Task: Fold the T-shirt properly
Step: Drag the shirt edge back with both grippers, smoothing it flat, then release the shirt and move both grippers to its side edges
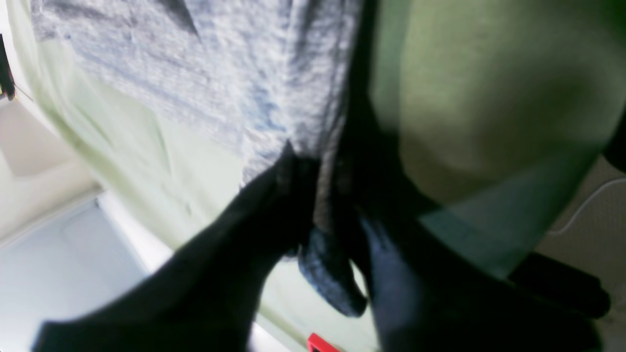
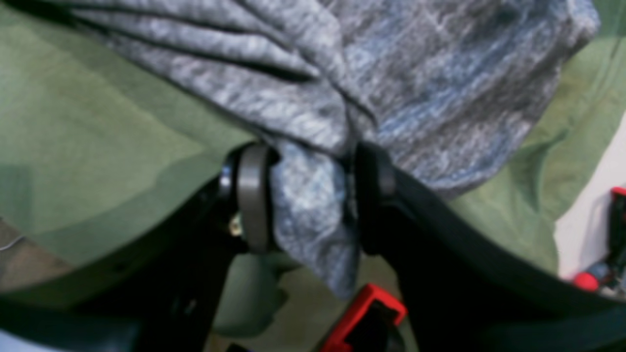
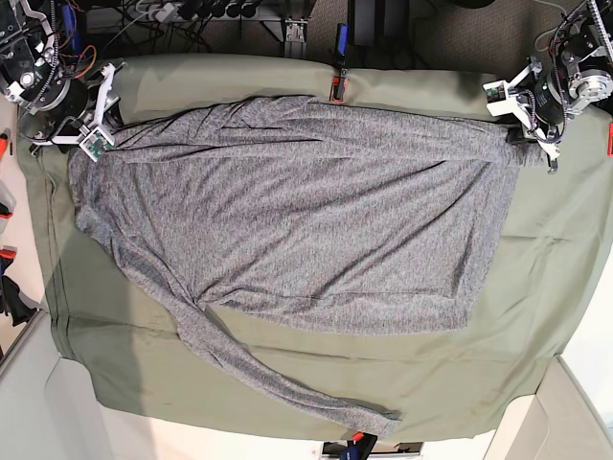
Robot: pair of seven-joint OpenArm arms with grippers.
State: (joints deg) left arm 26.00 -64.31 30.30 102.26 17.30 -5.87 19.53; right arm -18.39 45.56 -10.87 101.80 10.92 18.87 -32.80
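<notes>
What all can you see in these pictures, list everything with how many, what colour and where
T-shirt: one, mottled grey, spread wrinkled across the middle of the table, one long sleeve trailing toward the near edge.
table cloth: one, olive green, covering the table under the shirt.
red clips: at least two, red, on the cloth's far and near edges.
cables: several, dark, beyond the far edge.
left gripper: one, black, at the shirt's corner on the base view's right; fabric between its fingers.
right gripper: one, black, at the opposite corner; fabric bunched between its fingers.
</notes>
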